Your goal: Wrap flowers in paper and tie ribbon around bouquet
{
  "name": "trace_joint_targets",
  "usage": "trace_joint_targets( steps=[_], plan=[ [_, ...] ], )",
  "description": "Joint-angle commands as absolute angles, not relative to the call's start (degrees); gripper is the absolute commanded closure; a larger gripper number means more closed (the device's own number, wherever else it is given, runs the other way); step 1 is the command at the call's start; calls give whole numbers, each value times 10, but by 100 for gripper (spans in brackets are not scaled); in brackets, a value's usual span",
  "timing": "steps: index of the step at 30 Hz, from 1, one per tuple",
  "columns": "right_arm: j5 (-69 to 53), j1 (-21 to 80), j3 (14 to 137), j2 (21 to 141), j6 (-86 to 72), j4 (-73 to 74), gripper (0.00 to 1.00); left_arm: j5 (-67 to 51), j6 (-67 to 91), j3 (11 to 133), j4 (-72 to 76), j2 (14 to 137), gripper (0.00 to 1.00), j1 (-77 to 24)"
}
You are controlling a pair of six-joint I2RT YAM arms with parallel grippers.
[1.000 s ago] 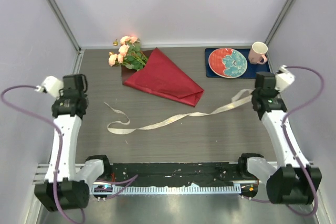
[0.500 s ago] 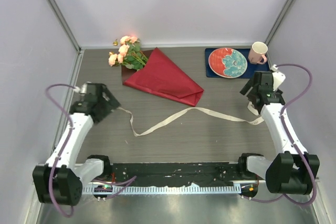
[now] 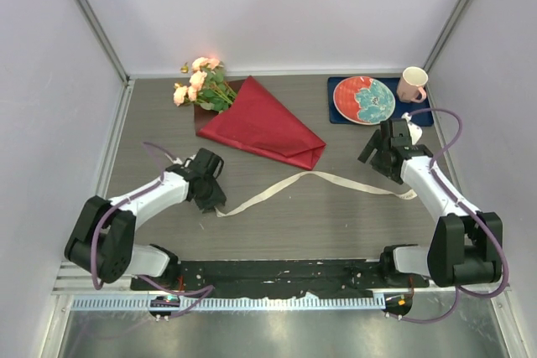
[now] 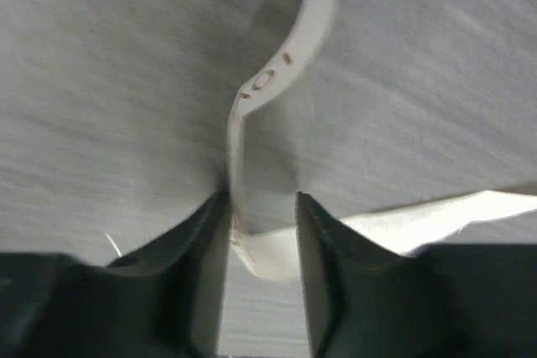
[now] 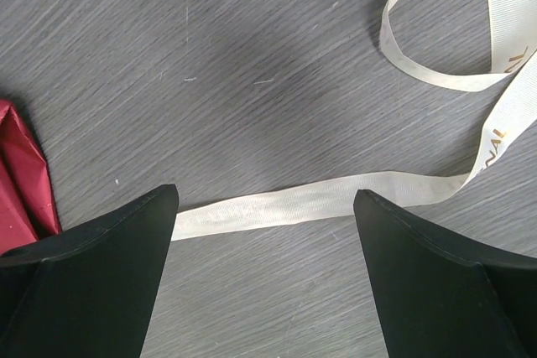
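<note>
Where the table (image 3: 336, 224) meets its near edge, the two arm bases are seen fixed to a black rail (image 3: 277, 272). Just beyond it, the left gripper (image 3: 216, 200) is held low over the wood at the left end of the ribbon (image 3: 277, 189). From the left wrist its jaws are seen partly spread, with a standing fold of the ribbon (image 4: 252, 245) set between the fingers (image 4: 201, 249). The strip is touched by the left finger but is not squeezed flat.

From that end the cream strip is laid across the middle of the table, bent to a shallow peak near the tip of the paper (image 3: 264, 127), and ended in a loose loop by the right arm. The right gripper (image 3: 369, 153) is held just beyond that loop. From the right wrist its jaws are seen spread wide with nothing between them, the ribbon (image 5: 319, 199) lying on the wood beneath and a corner of the paper (image 5: 25, 173) shown at the left edge.

Farther back, the bouquet (image 3: 252, 119) is laid left of centre. The red paper is wrapped as a cone with its tip to the right, and the flowers (image 3: 200, 85) are bunched at its far left mouth. The ribbon is laid in front of it, not round it. At the far right, a plate (image 3: 363, 100) and a pink mug (image 3: 411, 84) are set on a dark blue mat (image 3: 336, 88).
</note>
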State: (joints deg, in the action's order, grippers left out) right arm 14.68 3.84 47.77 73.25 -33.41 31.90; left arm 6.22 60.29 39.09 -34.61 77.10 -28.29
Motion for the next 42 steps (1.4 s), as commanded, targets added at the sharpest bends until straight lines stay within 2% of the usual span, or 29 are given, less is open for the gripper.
trace_joint_targets(
  steps=[1, 2, 5, 11, 15, 19, 22, 25, 26, 31, 34, 39, 40, 42],
  plan=[
    [123, 10, 471, 711, -346, 307, 7, 62, 600, 374, -280, 786, 71, -202],
    [123, 7, 468, 708, -345, 306, 7, 65, 579, 372, -279, 779, 100, -156],
    [127, -13, 459, 701, -338, 305, 7, 87, 546, 380, -322, 745, 100, -66],
    [139, -33, 448, 737, -344, 288, 7, 183, 501, 403, -375, 656, 100, 25],
    [138, -37, 449, 792, -340, 258, 7, 121, 488, 396, -339, 670, 100, 28],
    [163, -41, 469, 848, -352, 233, 9, 108, 486, 403, -337, 717, 100, 29],
    [159, -49, 485, 874, -374, 225, 15, 110, 485, 404, -326, 731, 100, 34],
    [163, -60, 489, 896, -395, 212, 25, 112, 486, 413, -320, 748, 100, 47],
    [162, -70, 490, 902, -398, 211, 36, 110, 486, 417, -320, 751, 100, 53],
    [157, -97, 489, 929, -414, 157, 67, 101, 494, 437, -302, 794, 100, 82],
    [155, -107, 513, 957, -404, 135, 75, 88, 496, 460, -299, 825, 100, 102],
    [121, -107, 553, 972, -389, 144, 73, 58, 490, 511, -310, 889, 100, 127],
    [115, -106, 556, 959, -383, 150, 67, 57, 490, 515, -318, 890, 81, 129],
    [117, -94, 559, 934, -359, 161, 54, 51, 480, 521, -319, 874, 54, 129]
  ],
)
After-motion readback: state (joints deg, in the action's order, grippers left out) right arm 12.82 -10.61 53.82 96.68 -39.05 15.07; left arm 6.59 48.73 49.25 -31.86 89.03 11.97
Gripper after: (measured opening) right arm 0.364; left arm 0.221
